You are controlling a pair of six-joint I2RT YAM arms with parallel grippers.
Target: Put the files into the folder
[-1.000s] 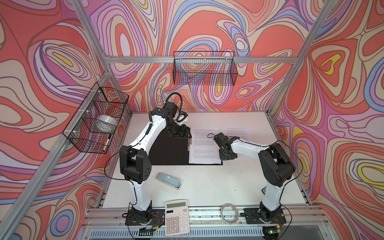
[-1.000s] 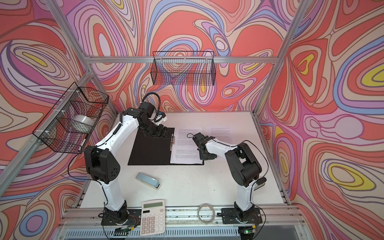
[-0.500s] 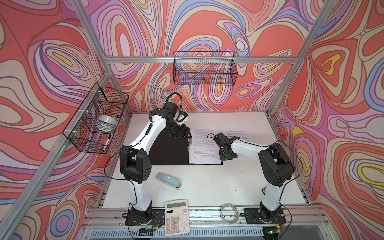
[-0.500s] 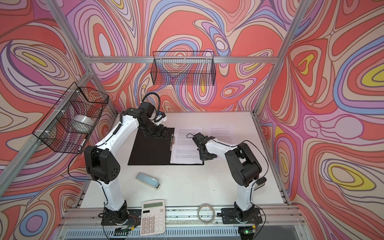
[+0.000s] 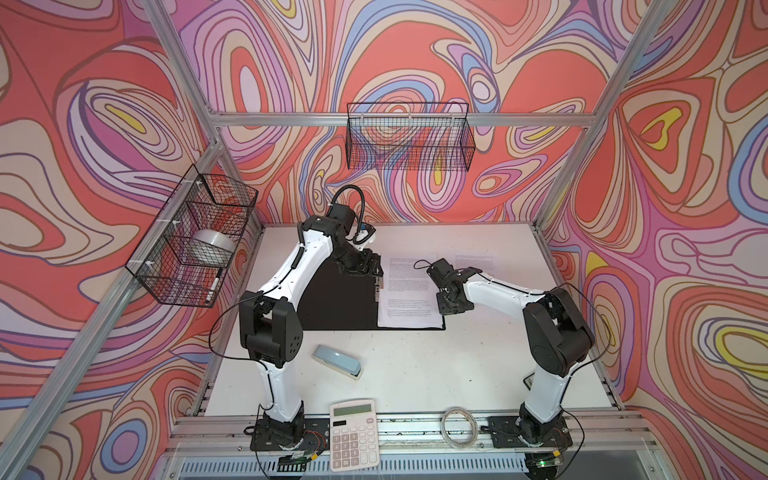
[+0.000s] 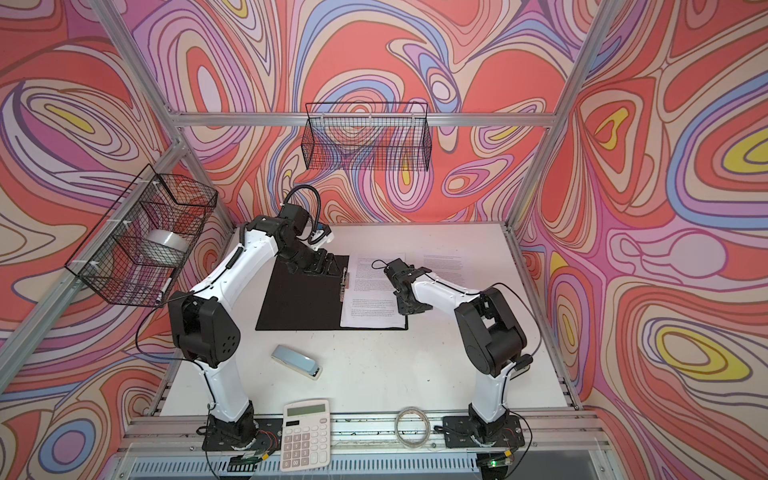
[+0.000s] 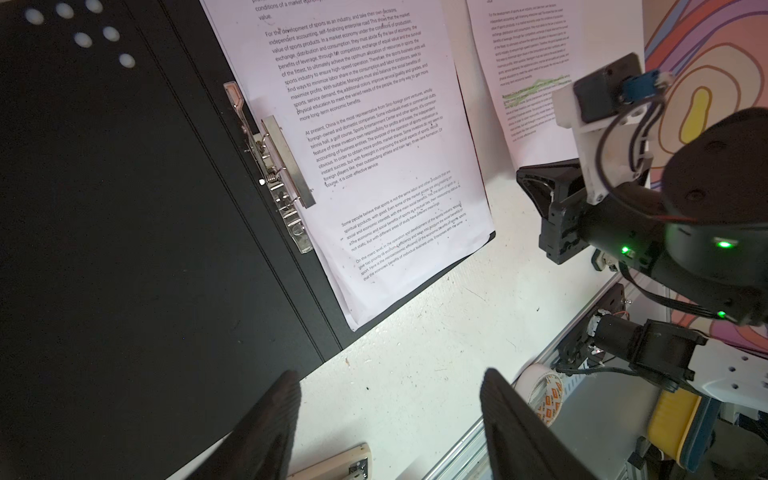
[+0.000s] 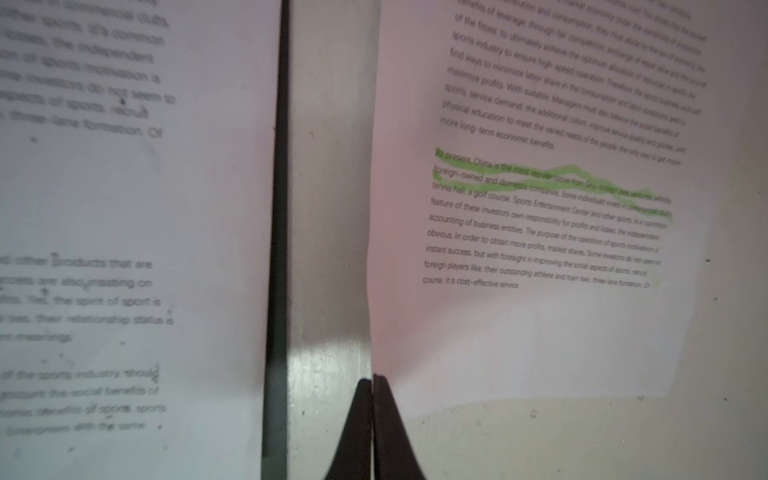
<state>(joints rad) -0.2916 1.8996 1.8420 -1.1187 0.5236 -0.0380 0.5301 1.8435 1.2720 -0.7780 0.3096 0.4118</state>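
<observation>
The white counter [image 5: 415,374] carries everything I'm working with. The folder [image 5: 340,303] lies open on its far half, left of centre, with the black inside facing up. White sheets [image 5: 409,291] of printed text lie flat on the folder's right half; I cannot tell how many. One loose sheet [image 6: 442,259] with green-highlighted lines lies on the bare counter just right of the folder, partly under my right arm.

My left gripper [image 7: 390,386] hangs above the far part of the folder by the spine, its fingers spread with nothing between them. My right gripper [image 8: 372,382] is closed tight, tips at the loose sheet's left edge; I cannot tell whether it pinches the paper.

A calculator [image 5: 354,434] sits on the near rail. A stapler [image 5: 337,360] lies on the counter near the folder. A metal clip [image 7: 282,166] sits at the folder's spine.
</observation>
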